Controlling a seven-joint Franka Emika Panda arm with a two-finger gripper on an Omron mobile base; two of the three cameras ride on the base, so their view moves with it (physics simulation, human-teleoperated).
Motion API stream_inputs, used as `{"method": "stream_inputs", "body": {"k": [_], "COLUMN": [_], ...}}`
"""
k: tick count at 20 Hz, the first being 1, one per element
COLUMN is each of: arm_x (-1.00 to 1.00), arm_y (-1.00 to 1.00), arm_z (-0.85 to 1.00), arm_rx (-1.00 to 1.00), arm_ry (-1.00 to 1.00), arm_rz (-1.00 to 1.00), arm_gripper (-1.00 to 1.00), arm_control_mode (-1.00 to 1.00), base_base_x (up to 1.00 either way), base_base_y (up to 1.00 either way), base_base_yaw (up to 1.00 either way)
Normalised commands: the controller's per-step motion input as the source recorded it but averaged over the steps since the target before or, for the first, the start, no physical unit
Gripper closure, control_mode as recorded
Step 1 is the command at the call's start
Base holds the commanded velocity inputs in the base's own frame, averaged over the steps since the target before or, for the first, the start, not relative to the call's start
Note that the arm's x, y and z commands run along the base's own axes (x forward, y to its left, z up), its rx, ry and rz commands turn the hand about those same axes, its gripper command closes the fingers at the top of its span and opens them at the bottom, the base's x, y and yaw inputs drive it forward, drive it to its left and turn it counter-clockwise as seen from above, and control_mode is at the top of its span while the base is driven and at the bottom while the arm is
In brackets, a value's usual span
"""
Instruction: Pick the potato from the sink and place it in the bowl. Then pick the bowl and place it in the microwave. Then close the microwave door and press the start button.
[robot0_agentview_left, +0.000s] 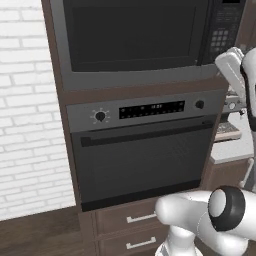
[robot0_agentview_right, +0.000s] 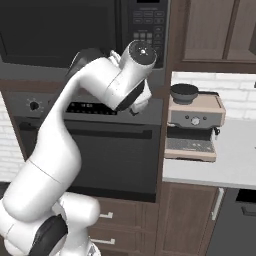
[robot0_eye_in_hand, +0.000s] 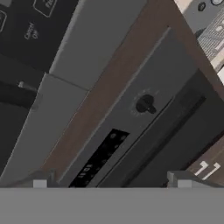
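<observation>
Here the arm rears up, elbow bent, the gripper (robot0_eye_in_hand: 112, 181) raised with jaws spread and grasping nothing, facing the oven (robot0_agentview_left: 142, 160) panel just below the shut microwave (robot0_agentview_left: 135, 37).

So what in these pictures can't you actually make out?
- Microwave: top cut off by the upper edge in both base views.
- Its keypad: labels too small to read; the arm's wrist covers its lower part in the right base view.
- Oven display: characters too blurred to read.
- Gripper: only two fingertips, set wide apart, rise at the bottom of the hand view.
- Coffee machine: the arm hides part of it in the left base view.
</observation>
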Motion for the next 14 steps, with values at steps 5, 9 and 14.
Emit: {"method": "stream_inputs", "body": {"k": [5,9,14], "arm_x": [0.05,0.00,0.33], "arm_y": [-0.45,0.00,0.19], "arm_z": [0.12,0.39,0.39], "arm_rx": [0.51,0.31,0.15], "arm_ry": [-0.15,-0.29,-0.12], "arm_rz": [-0.02,-0.07,-0.14], "arm_gripper": [-1.00,1.00,1.00], "arm_control_mode": [-1.00,-1.00,-1.00], "base_base_x": [0.00,0.00,0.00], "base_base_y": [0.00,0.00,0.00], "base_base_yaw": [0.00,0.00,0.00]}}
